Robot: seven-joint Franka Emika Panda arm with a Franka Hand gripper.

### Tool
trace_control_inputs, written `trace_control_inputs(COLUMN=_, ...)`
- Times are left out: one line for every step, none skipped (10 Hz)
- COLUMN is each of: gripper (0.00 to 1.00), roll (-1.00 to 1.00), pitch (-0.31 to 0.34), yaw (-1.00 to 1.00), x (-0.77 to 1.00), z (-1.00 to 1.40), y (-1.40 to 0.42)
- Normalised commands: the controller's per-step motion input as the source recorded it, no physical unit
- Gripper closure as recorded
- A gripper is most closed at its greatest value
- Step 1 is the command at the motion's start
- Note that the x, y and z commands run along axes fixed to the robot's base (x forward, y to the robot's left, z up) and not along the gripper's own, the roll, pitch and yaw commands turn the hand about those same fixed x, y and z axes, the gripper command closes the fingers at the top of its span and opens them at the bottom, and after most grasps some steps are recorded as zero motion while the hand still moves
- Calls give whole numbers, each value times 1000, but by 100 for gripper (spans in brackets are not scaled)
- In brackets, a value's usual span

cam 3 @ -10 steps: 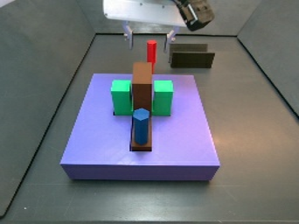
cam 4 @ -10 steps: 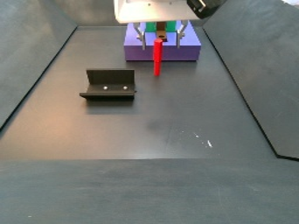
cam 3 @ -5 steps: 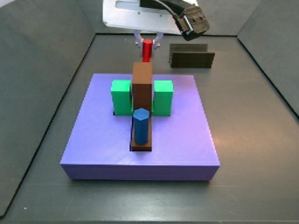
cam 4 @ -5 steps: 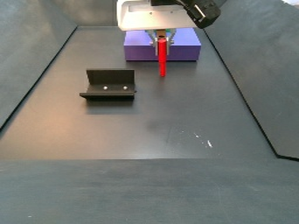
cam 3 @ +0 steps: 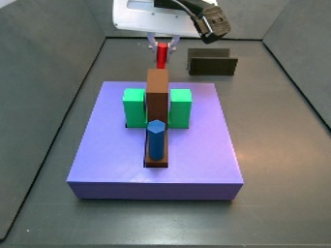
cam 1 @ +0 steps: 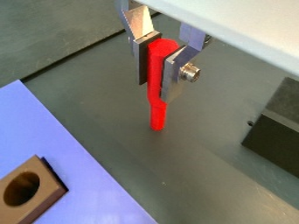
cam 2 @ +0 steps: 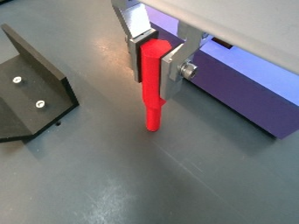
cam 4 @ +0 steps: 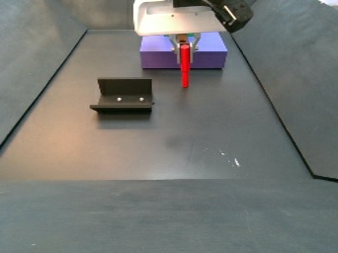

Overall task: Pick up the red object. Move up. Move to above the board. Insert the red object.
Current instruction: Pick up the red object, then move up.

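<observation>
Red peg stands upright, clamped at its upper end between the closed fingers of the gripper, on the floor. Blue peg stands nearest in the brown board on the purple slab; green block flanks it. Gripper hovers just beyond the slab's far edge; fixture behind.

The red object, a slim bright-red cylindrical peg, stands upright between the jaws of the gripper, clamped near its upper end, its lower tip on the grey worktop. In a side view the peg sits just beyond the far end of the board, a long, narrow, dark reddish-brown bar lying flat. A wrist view shows one end of the board with a round hole in it.
</observation>
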Motion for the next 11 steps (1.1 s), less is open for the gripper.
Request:
trace_control_inputs(gripper=100, roll=0, pitch=0, yaw=0, x=0, z=0, y=0)
trace_control_inputs(gripper=100, roll=0, pitch=0, yaw=0, x=0, z=0, y=0)
trace_control_inputs(gripper=100, roll=0, pitch=0, yaw=0, x=0, z=0, y=0)
trace_control_inputs(gripper=100, roll=0, pitch=0, yaw=0, x=0, z=0, y=0)
trace_control_inputs(gripper=100, roll=0, pitch=0, yaw=0, x=0, z=0, y=0)
trace_control_inputs(gripper=100, roll=0, pitch=0, yaw=0, x=0, z=0, y=0)
trace_control_inputs(gripper=100, roll=0, pitch=0, yaw=0, x=0, z=0, y=0)
trace_control_inputs(gripper=100, roll=0, pitch=0, yaw=0, x=0, z=0, y=0)
trace_control_inputs(gripper=100, roll=0, pitch=0, yaw=0, x=0, z=0, y=0)
trace_control_inputs(gripper=100, roll=0, pitch=0, yaw=0, x=0, z=0, y=0)
trace_control_inputs(gripper=100, roll=0, pitch=0, yaw=0, x=0, z=833, y=0)
